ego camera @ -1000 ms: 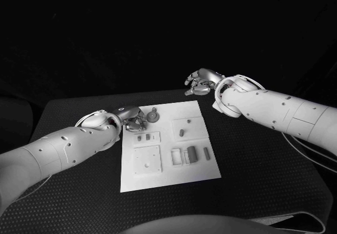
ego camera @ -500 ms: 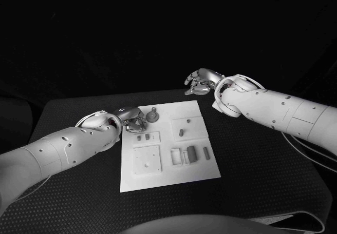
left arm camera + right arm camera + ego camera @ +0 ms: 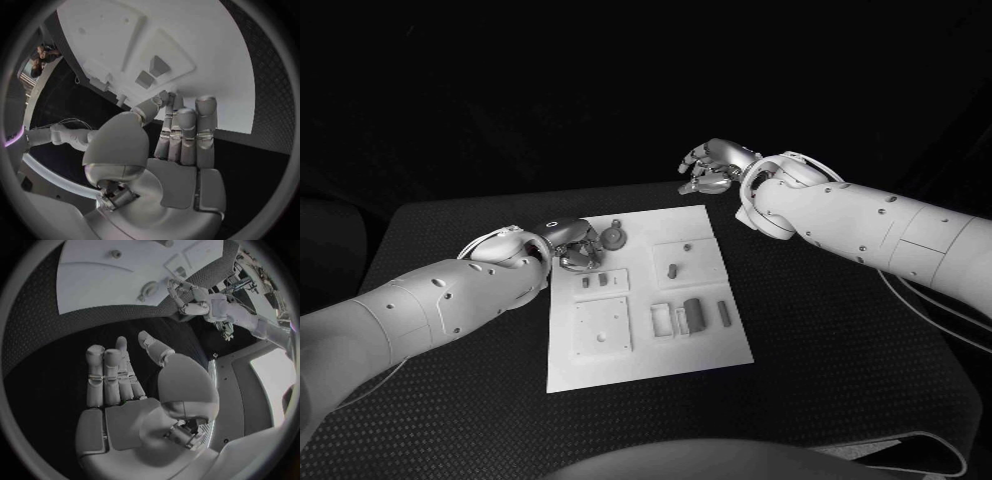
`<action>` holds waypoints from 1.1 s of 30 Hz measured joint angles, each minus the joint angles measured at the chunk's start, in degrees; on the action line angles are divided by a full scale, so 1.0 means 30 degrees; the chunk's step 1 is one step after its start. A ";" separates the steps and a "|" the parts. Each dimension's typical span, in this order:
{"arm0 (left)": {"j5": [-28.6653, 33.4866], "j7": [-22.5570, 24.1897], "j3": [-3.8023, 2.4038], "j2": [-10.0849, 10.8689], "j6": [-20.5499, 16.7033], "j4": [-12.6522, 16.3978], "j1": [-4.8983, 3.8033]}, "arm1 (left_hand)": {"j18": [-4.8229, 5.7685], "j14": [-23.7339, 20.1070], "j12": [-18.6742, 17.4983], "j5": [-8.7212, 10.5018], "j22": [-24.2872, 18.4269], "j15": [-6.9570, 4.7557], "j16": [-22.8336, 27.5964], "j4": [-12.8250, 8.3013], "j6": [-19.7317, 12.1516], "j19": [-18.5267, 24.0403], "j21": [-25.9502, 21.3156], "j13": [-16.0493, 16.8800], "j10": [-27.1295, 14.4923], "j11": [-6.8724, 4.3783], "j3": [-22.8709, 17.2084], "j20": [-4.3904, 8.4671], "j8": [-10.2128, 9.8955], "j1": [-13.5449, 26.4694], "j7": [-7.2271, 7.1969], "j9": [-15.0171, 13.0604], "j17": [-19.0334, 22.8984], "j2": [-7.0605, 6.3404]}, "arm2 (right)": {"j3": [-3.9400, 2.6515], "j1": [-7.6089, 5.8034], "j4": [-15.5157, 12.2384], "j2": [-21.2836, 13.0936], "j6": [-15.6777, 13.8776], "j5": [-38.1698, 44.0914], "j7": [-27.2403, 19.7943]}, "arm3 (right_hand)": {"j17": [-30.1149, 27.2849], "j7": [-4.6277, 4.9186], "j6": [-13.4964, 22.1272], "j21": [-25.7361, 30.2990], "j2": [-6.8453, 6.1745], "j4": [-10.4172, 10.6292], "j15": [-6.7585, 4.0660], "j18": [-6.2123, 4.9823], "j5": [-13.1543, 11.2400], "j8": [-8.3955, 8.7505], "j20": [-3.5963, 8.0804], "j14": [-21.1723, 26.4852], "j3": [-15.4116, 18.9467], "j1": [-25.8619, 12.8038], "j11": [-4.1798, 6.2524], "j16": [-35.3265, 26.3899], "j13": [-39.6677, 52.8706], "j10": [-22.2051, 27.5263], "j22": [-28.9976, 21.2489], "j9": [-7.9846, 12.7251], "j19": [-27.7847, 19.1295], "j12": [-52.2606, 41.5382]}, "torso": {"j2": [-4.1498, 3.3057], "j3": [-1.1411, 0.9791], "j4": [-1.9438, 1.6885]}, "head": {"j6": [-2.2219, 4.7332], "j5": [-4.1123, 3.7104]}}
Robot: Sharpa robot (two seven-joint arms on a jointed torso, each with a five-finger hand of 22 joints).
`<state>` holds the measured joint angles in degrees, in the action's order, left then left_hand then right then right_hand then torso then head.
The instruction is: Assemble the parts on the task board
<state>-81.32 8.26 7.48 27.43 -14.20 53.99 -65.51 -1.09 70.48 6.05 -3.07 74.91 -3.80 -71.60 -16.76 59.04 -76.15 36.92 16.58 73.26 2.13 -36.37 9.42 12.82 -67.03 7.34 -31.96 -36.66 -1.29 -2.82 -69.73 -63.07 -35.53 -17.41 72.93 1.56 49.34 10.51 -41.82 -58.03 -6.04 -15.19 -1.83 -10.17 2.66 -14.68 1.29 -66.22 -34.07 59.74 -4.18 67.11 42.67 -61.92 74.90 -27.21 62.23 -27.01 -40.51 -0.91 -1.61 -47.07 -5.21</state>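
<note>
Just beyond my left hand (image 3: 570, 245), fingers bent (the right (image 3: 715, 168) hangs far off), lies the round part (image 3: 613, 239).

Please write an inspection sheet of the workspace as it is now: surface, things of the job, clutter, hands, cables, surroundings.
Surface: black table, textured.
Job's things: white task board lies flat mid-table; small grey parts sit in its recesses; a round grey part lies near its far edge.
Clutter: nothing seen.
Hands: left hand is at the board's far left corner, fingers bent; whether it holds anything cannot be told. Right hand hovers beyond the board's far edge, open, holding nothing.
Cables: thin cable runs under the right arm.
Surroundings: dark.
</note>
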 measured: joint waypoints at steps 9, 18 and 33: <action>-0.0053 0.0039 0.0026 0.0025 -0.0109 0.0007 0.0021 | 0.0000 -0.0008 0.0041 0.0012 -0.0001 -0.0004 0.0000 -0.0019 0.0042 0.0028 0.0000 0.0063 -0.0008 0.0011 0.0027 -0.0033 0.0106 -0.0001 -0.0066 -0.0019 0.0001 0.0000 | 0.0000 0.0000 -0.0009 -0.0020 0.0000 0.0000 -0.0003 | 0.0000 -0.0012 -0.0026 0.0000 0.0000 0.0000 0.0001 -0.0001 0.0000 0.0000 -0.0001 -0.0001 0.0000 0.0000 -0.0001 0.0000 -0.0002 0.0000 -0.0001 0.0000 0.0000 0.0000 | 0.0002 -0.0011 0.0000 | -0.0015 -0.0016; -0.0006 0.0205 0.0061 0.0099 -0.0389 0.0046 0.0079 | 0.0001 -0.0062 0.0154 0.0018 -0.0002 0.0002 0.0000 -0.0002 -0.0007 0.0030 -0.0001 0.0078 -0.0071 0.0075 0.0152 -0.0039 0.0106 -0.0017 -0.0116 -0.0018 -0.0016 -0.0016 | 0.0000 0.0000 -0.0003 -0.0008 -0.0001 0.0000 -0.0011 | 0.0000 0.0002 -0.0038 0.0000 0.0001 0.0000 0.0002 -0.0001 0.0000 0.0000 -0.0003 -0.0001 0.0000 0.0000 0.0000 0.0000 -0.0003 0.0000 0.0015 0.0000 0.0000 0.0000 | 0.0007 -0.0007 -0.0005 | -0.0015 -0.0011; 0.0331 0.0408 0.0136 0.0129 -0.0935 -0.0006 0.0197 | 0.0003 -0.0243 0.0646 -0.0155 0.0011 0.0185 -0.0001 -0.0035 -0.1361 0.0278 -0.0001 0.0475 -0.0668 0.0315 0.0609 -0.0067 -0.0520 -0.0088 0.0279 0.0505 -0.0072 -0.0614 | 0.0000 0.0000 -0.0004 -0.0015 -0.0020 0.0000 -0.0052 | -0.0015 0.0022 -0.0019 0.0000 0.0001 0.0000 0.0006 0.0000 0.0000 0.0000 0.0007 -0.0006 0.0000 0.0001 0.0000 0.0000 0.0000 0.0000 0.0012 0.0000 0.0073 0.0000 | 0.0007 0.0005 -0.0009 | 0.0016 -0.0005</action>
<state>-80.33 9.48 7.89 27.82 -17.00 53.98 -64.92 -1.09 69.76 7.98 -3.53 74.94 -3.25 -71.60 -16.87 54.95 -75.32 36.92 18.01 71.25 3.08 -34.55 9.22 11.26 -67.29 8.17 -30.44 -36.87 -3.13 -2.82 -69.73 -63.09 -35.57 -17.47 72.93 1.40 49.29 10.58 -41.88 -58.03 -6.04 -15.19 -1.81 -10.17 2.66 -14.68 1.31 -66.24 -34.07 59.74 -4.18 67.11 42.67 -61.92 74.94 -27.21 62.45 -27.01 -40.48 -0.90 -1.64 -47.02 -5.23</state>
